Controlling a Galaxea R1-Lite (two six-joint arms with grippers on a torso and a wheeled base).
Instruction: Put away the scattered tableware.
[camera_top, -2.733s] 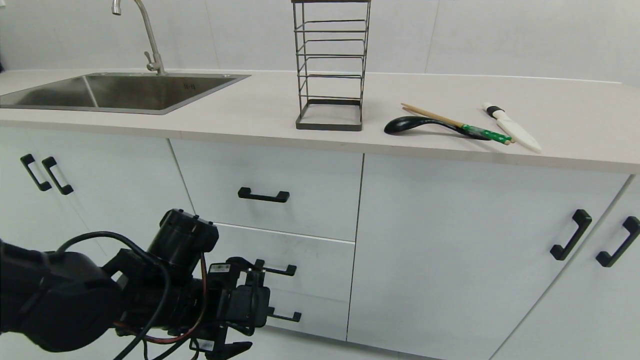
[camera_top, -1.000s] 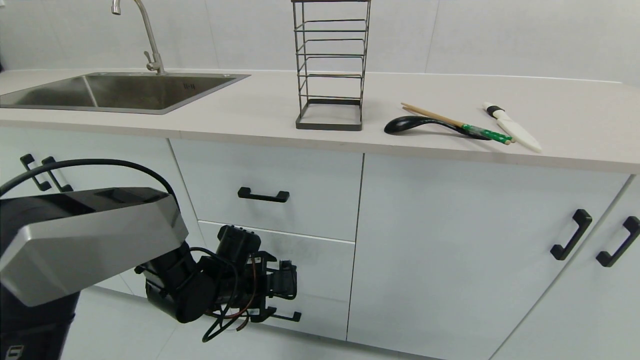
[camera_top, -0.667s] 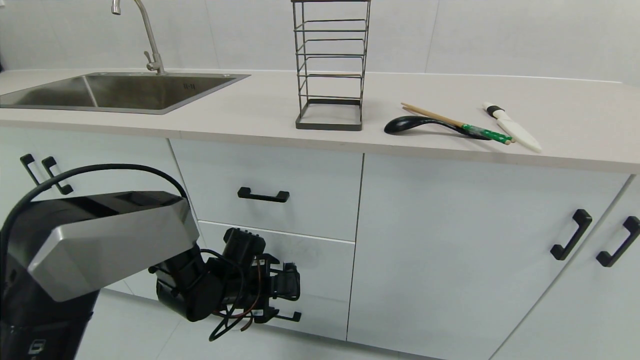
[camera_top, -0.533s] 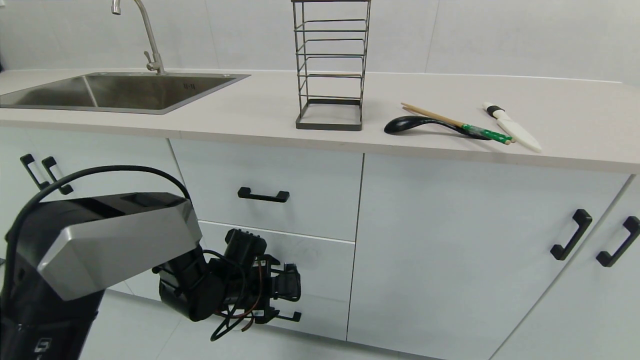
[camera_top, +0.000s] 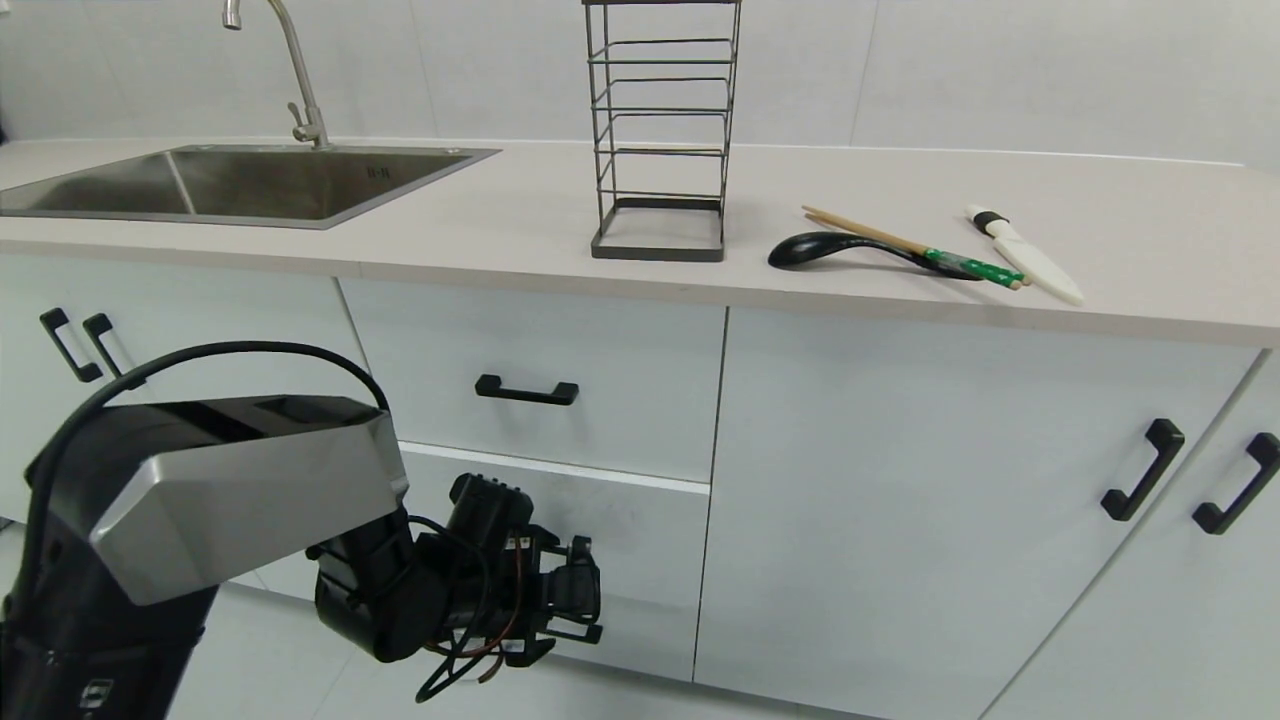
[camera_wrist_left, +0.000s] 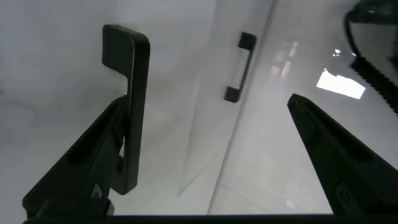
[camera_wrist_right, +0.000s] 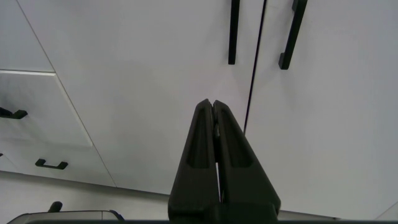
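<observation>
White countertop runs the width of the head view, over white cabinet fronts. At its far left you have the steel sink, with the faucet standing behind it.

Below the counter, your left gripper is low down against the drawer stack, at the drawer beneath the one with the bare top drawer handle. From the left wrist view, the left gripper has its jaws spread wide and grips nothing. A black drawer handle sits inside the gap, right against one finger and well apart from the other. The fingers have not closed on it.

On the counter, past the middle, the wire rack stands upright. To its right lies the scattered tableware, near the front edge. First comes the black spoon, bowl toward the rack. The chopsticks lie slanted across its handle, their green ends pointing right. The white knife is just beside those ends; you cannot tell whether they touch.

Your right gripper, seen from its own wrist, has both fingers pressed together with nothing between them, pointing at a white cabinet door.
</observation>
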